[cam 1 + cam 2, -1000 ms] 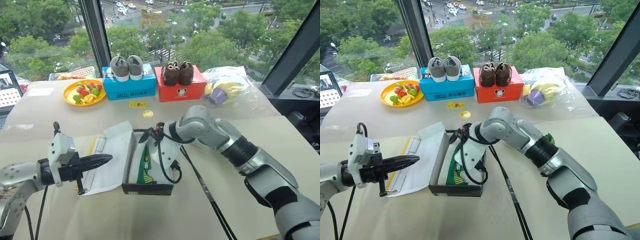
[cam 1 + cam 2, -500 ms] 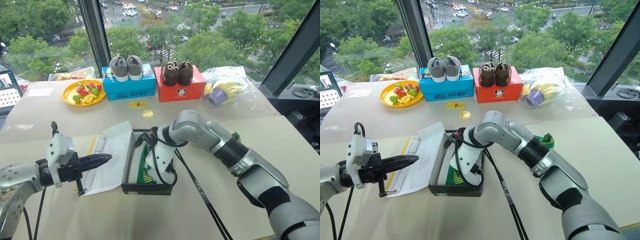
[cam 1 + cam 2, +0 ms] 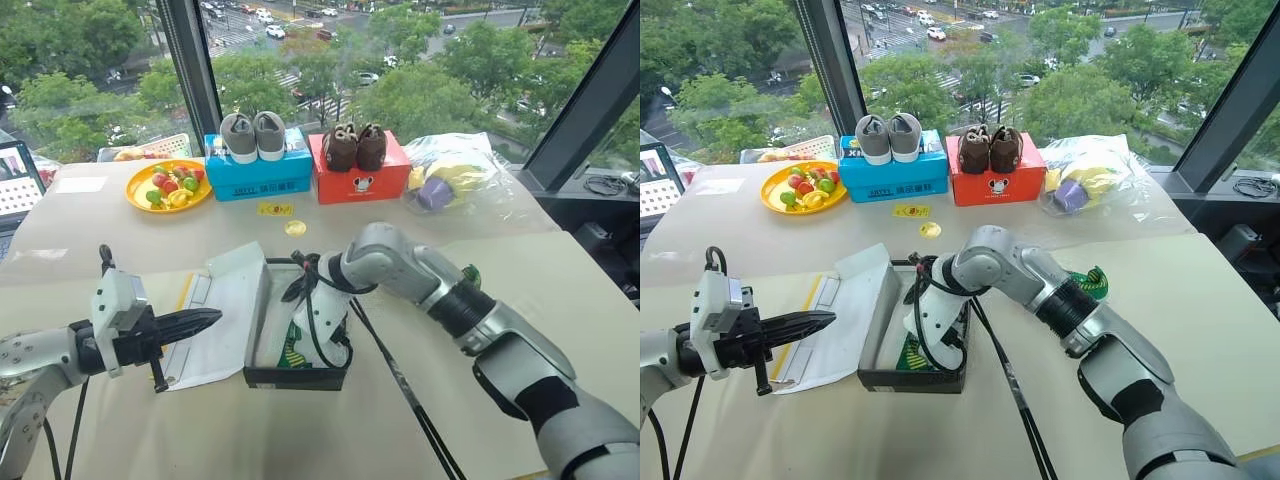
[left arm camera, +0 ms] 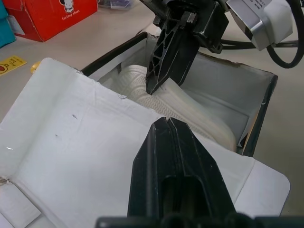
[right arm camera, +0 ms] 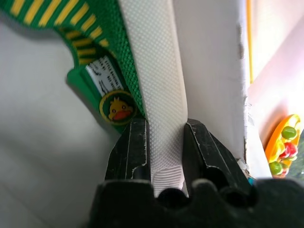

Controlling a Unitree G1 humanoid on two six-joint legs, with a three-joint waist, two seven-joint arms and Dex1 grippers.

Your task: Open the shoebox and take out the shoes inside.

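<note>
The shoebox [image 3: 296, 378] stands open at the middle of the table, its lid [image 3: 225, 310] folded out to the left with the white inside up. One of the shoes [image 5: 159, 90], green with yellow stripes and a white sole, lies inside [image 3: 290, 345]. My right gripper [image 5: 164, 142] reaches down into the box and is shut on the shoe's white edge. The left gripper [image 3: 205, 321] hovers shut just above the lid, pointing at the box. A small green thing [image 3: 1090, 280] peeks out beside my right forearm.
At the back stand a blue box [image 3: 258, 172] with grey shoes and a red box [image 3: 358, 168] with brown shoes. A yellow fruit plate [image 3: 168, 186] is back left, a plastic bag [image 3: 455, 185] back right. A black cable [image 3: 400, 380] runs past the shoebox.
My right gripper's fingers have closed on the shoe's edge inside the box. The left gripper has kept still.
</note>
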